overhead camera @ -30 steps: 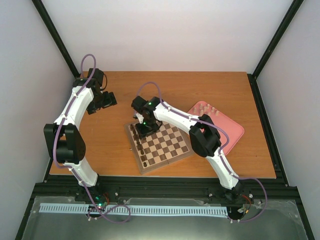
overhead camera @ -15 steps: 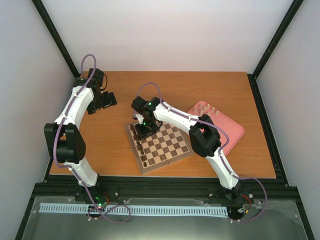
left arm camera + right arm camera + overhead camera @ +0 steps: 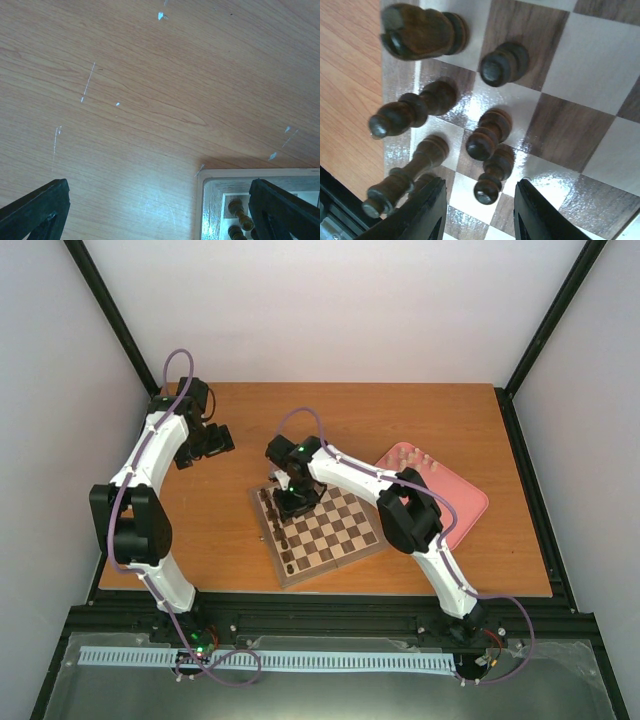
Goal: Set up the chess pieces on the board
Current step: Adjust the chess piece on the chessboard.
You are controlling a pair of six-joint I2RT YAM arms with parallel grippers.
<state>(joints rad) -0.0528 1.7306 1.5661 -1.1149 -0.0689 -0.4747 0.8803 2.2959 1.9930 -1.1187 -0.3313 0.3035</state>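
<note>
The board lies tilted in the middle of the table, with dark chess pieces along its left side. My right gripper hangs low over the board's far left corner. In the right wrist view it is open, its fingers standing either side of a dark pawn with gaps on both sides. Several more dark pieces stand on the squares around it. My left gripper hovers over bare table at the far left, open and empty. The board's corner shows beside its right finger.
A pink tray sits right of the board, with pale cream pieces at its far end. Black frame posts stand at the table's back corners. The wooden table under the left gripper carries only scratches.
My right gripper has shifted slightly to the right over the board's far left corner, its jaws unchanged. The left arm has not moved.
</note>
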